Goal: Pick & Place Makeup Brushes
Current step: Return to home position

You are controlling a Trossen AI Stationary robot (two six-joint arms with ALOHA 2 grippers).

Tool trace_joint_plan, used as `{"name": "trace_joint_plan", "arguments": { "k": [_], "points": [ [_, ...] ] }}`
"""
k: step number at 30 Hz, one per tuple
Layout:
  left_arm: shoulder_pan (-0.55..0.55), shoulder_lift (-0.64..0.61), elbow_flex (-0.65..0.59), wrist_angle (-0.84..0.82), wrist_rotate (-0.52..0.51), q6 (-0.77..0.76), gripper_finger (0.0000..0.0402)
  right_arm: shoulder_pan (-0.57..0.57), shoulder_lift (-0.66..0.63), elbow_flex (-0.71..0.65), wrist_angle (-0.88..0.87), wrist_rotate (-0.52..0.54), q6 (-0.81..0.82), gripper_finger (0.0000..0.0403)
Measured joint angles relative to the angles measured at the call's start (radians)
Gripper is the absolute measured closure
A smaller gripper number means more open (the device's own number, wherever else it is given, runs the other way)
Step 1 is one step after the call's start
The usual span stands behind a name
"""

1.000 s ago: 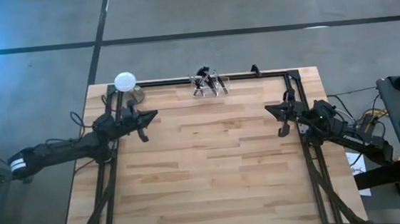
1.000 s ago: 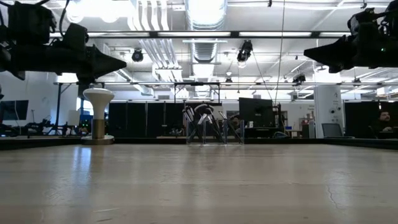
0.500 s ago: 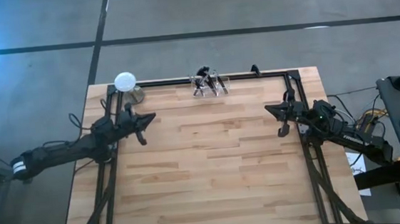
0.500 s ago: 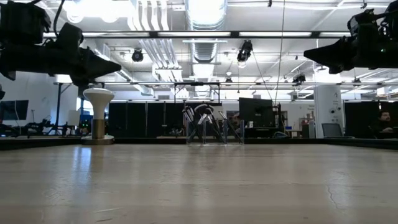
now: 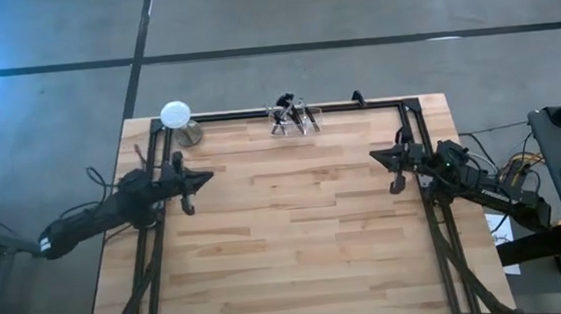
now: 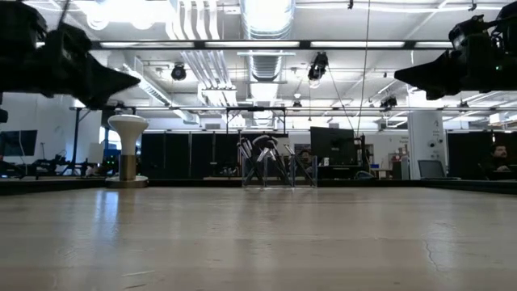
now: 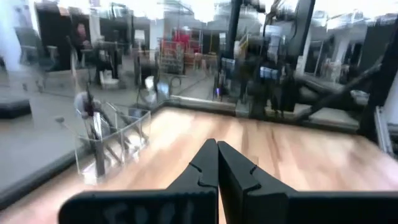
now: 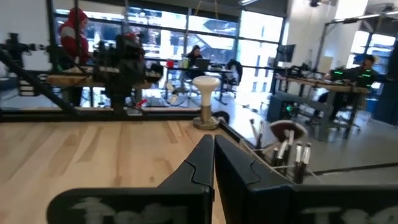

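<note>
The makeup brushes (image 5: 291, 116) stand upright in a clear holder (image 7: 118, 134) at the middle of the table's far edge; they also show in the low view (image 6: 265, 158) and the right wrist view (image 8: 287, 151). My left gripper (image 5: 210, 178) hangs shut above the table's left side, pointing level toward the right, holding nothing. My right gripper (image 5: 374, 154) hangs shut above the right side, pointing level toward the left, holding nothing. Both are well away from the brushes.
A metal stand with a white ball top (image 5: 176, 115) stands at the far left corner. A black frame rail (image 5: 357, 105) runs along the far edge and down both sides. The wooden tabletop (image 5: 297, 236) lies bare between the arms.
My left gripper has drawn back toward the table's left edge and a little toward the near edge, staying shut. The brushes have not moved.
</note>
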Motion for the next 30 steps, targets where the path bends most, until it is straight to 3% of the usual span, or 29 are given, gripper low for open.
{"name": "trace_joint_plan", "arguments": {
  "k": [5, 12, 21, 30],
  "points": [
    [0.001, 0.001, 0.0, -0.035, 0.003, -0.02, 0.0402, 0.002, 0.0, 0.0, -0.004, -0.022, 0.007, 0.0394],
    [0.001, 0.003, -0.001, -0.037, 0.013, -0.016, 0.0402, 0.002, 0.0, 0.0, -0.062, 0.024, 0.025, 0.0394],
    [0.002, 0.003, -0.001, -0.054, -0.084, -0.036, 0.0402, 0.009, 0.009, 0.0, -0.068, 0.069, 0.058, 0.0394],
    [0.002, 0.003, -0.002, -0.054, -0.088, -0.154, 0.0402, 0.009, 0.098, 0.0, -0.069, 0.072, 0.205, 0.0394]
  ]
}}
